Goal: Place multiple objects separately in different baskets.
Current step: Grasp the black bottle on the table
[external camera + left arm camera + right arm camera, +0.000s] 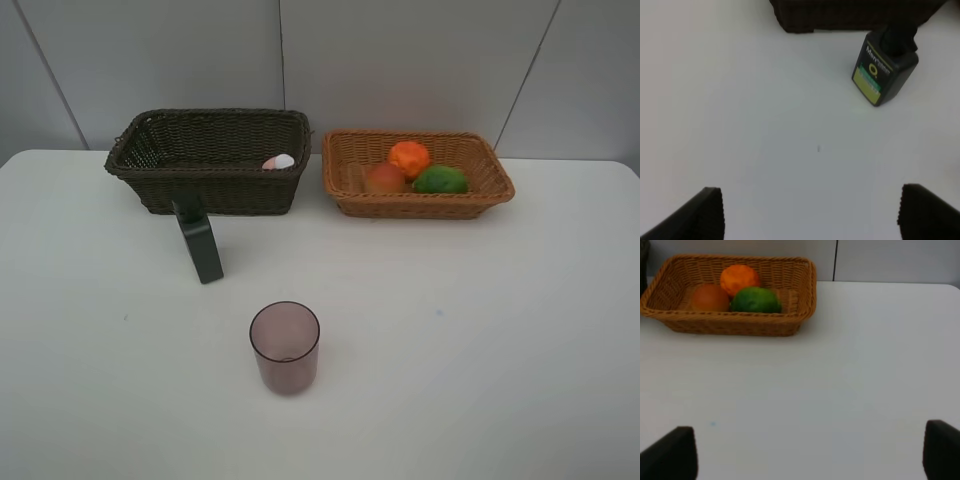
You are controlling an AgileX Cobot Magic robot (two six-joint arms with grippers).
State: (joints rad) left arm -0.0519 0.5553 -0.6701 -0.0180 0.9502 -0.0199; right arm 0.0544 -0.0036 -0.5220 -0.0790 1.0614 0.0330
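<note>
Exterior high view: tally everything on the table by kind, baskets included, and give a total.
Fruits: 3 (orange citrus, red-orange fruit, green fruit)
Bottles: 1 (dark green bottle)
Other: 1 (pink-white round object)
Cups: 1 (mauve cup)
Baskets: 2 (dark brown basket, tan basket)
Total: 8

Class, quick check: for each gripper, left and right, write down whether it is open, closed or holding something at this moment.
Left gripper: open, holding nothing.
Right gripper: open, holding nothing.
</note>
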